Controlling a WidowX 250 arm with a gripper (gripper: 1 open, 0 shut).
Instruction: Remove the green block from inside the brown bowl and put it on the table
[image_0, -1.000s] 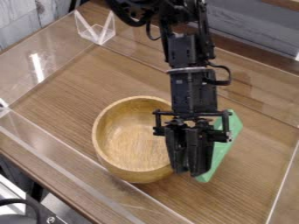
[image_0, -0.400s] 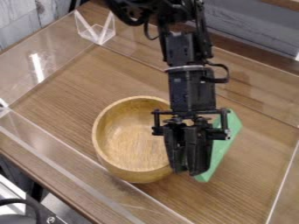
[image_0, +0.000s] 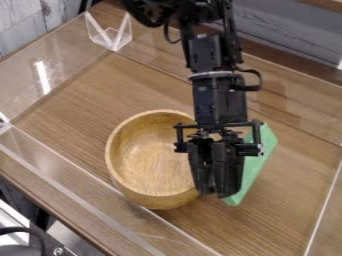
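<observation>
The black claw (image_0: 221, 185) is clenched on the long flat bright green block (image_0: 258, 160), holding it tilted just outside the right rim of the round light wooden bowl (image_0: 150, 160), low over the wood-grain table (image_0: 120, 85), apparently ready to set it down.
</observation>
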